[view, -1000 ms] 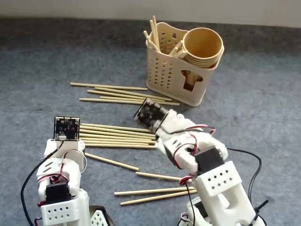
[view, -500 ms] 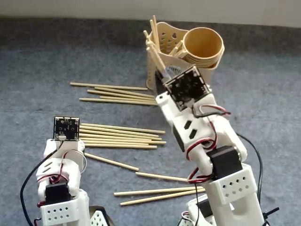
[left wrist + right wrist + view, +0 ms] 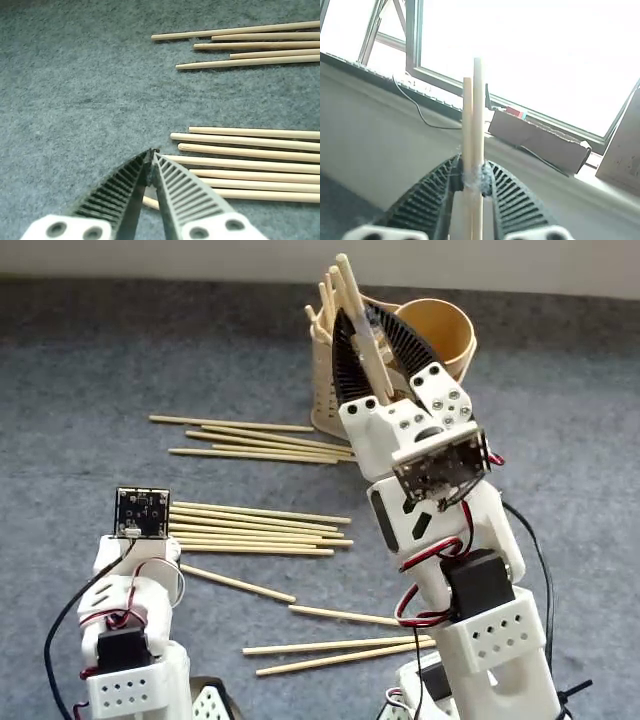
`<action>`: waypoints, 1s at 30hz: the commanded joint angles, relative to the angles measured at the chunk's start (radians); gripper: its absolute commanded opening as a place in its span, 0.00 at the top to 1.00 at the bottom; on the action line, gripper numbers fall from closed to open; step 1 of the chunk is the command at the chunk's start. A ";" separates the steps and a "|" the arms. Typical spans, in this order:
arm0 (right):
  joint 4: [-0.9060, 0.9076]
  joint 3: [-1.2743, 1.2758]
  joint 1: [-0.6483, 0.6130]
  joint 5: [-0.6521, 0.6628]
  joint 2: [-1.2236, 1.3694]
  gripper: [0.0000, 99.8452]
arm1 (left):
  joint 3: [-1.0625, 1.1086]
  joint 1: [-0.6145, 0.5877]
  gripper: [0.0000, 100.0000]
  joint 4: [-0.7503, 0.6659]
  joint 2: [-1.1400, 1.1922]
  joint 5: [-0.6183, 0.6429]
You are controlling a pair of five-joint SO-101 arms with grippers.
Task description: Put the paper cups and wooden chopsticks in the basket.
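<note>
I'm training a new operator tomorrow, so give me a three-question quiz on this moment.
1. True or false: the right gripper holds two chopsticks.
2. Where are the cups? A) in the basket; B) lying beside it; C) lying behind it.
3. Fill in: the fingers of the left gripper are ___ (open or shut).

Key: 1 true; 2 A; 3 shut.
</note>
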 commanded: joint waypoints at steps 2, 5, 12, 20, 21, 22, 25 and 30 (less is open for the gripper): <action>-0.156 -0.068 0.012 -0.009 0.074 0.99 | 0.021 -0.008 0.99 -0.021 -0.002 -0.006; -0.243 -0.082 0.013 -0.009 0.156 0.99 | 0.021 -0.008 0.99 -0.021 -0.002 -0.006; -0.397 -0.154 0.015 -0.009 0.341 0.99 | 0.021 -0.008 0.99 -0.021 -0.002 -0.006; -0.489 -0.194 0.048 -0.011 0.501 0.99 | 0.021 -0.008 0.99 -0.021 -0.002 -0.006; -0.504 -0.194 0.056 -0.011 0.521 0.99 | 0.021 -0.008 0.99 -0.021 -0.002 -0.006; -0.516 -0.194 0.071 -0.011 0.538 0.99 | 0.021 -0.008 0.99 -0.021 -0.002 -0.006; -0.527 -0.191 0.091 -0.012 0.590 0.99 | 0.021 -0.008 0.99 -0.021 -0.002 -0.006; -0.522 -0.185 0.143 -0.126 0.647 0.99 | 0.021 -0.008 0.99 -0.021 -0.002 -0.006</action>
